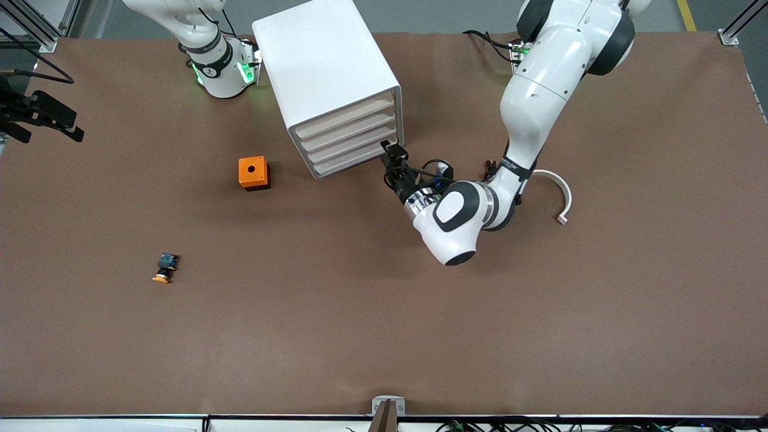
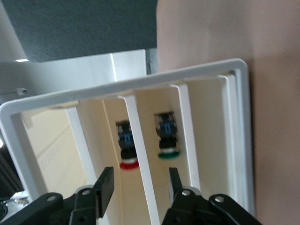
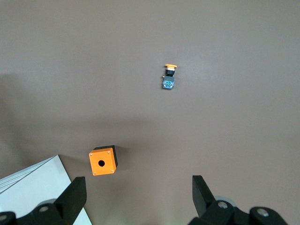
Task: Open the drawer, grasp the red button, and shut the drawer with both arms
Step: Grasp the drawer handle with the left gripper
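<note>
So your left end effector (image 2: pixel 140 176) is moving right at the front of the white cabinet (image 1: pixel 324 66), at the corner toward the left arm's end of the tabletop (image 1: pixel 360 312). Its fingers (image 2: pixel 106 183) are spread partway with nothing in them. One white drawer edge (image 2: pixel 142 154) runs straight in between them, so my guess is it's lined up to pinch that lip. That makes sense, since these fronts have no handle and the lip is all there is to pull on.

The button (image 2: pixel 127 152) you're after, the red-capped one, is just ahead of the left end effector, lying inside the drawer with its cap pointing back at the fingers. A green-capped button (image 2: pixel 167 140) sits in the slot next to it, just across that white edge, so don't mix them up.

Your right end effector (image 3: pixel 139 187) is up high over the tabletop, wide open and empty. It's waiting, which seems fair to me since nothing is ready to grab yet. Below it are an orange box (image 3: pixel 103 161) with a hole in its face and, well apart from that, an orange-capped button (image 3: pixel 168 78). That one's a lookalike, not your target.

Stuff I can't make out:
- whether the straddled edge belongs to the red button's drawer or the one next to it
- how far out any drawer is, because the fronts look only slightly staggered from the front camera
- the whole right end effector in the front view, as it's partly out of shot there
- what the white curved strip (image 1: pixel 561 192) beside the left arm is for
</note>
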Controlling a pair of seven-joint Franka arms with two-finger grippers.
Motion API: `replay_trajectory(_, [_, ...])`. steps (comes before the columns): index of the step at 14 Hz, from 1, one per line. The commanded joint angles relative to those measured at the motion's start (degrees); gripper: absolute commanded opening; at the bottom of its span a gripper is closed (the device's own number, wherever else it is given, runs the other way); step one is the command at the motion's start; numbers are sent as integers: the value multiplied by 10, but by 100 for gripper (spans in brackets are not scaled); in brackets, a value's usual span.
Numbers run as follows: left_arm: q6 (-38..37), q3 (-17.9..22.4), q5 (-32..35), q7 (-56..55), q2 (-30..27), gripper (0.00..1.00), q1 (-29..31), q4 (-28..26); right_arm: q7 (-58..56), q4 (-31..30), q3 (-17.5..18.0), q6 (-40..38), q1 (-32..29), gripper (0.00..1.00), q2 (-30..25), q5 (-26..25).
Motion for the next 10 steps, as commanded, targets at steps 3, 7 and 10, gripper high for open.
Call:
replay_trajectory(3, [-45,2,-14,-13,-2,54,-28,-36,-1,10,-6,-8,9,100,5,5])
replay_trajectory(7, [-49,-1,-13,-29,-3,49,-50,-47,0,11,-6,-7,8,100,5,5])
replay_trajectory(10, [-49,-4,-13,-42,-2,40,-57,-47,-1,12,-6,-8,9,100,6,4])
